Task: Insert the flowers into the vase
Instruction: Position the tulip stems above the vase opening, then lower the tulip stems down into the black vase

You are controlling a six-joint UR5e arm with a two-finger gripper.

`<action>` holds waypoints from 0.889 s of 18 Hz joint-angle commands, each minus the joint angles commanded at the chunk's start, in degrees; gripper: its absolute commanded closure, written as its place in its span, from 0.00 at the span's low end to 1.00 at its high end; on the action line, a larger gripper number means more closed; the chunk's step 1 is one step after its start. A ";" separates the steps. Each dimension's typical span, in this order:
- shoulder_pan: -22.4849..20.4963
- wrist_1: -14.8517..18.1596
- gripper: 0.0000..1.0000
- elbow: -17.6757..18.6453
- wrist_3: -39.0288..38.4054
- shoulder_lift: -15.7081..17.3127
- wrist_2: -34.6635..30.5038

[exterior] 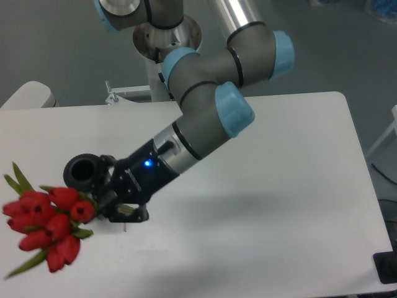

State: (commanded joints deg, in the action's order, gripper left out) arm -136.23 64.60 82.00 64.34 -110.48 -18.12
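Grey flooring is showing behind a white tabletop that is filling most of the view, with a rounded corner visible at the right. At the far left, the flowers are hanging in the air above the tabletop's left edge, red buds clustered together and slightly blurred, with green leaves poking up and down from the bunch. Their stems are running rightward into the tool, which is clamping them between its black fingers. Just behind the tool, the vase is standing upright on the tabletop, its round hole facing up, with the tool and wrist overlapping its right side and lower part. A small blue light is glowing on the wrist. Further right, the arm, grey with light blue joint caps, is reaching down and leftward from its base beyond the tabletop's far edge.
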 joint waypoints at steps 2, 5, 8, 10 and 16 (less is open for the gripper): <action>-0.17 0.00 1.00 1.49 0.09 1.40 2.73; -0.18 0.00 1.00 4.65 0.26 3.69 3.79; -0.09 -1.13 1.00 8.96 0.35 6.76 5.19; -0.09 -2.89 1.00 11.42 0.09 7.91 6.95; 0.09 -6.41 1.00 16.70 0.18 9.93 7.05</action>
State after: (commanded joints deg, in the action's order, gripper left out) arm -136.14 58.19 98.70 64.51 -100.55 -11.08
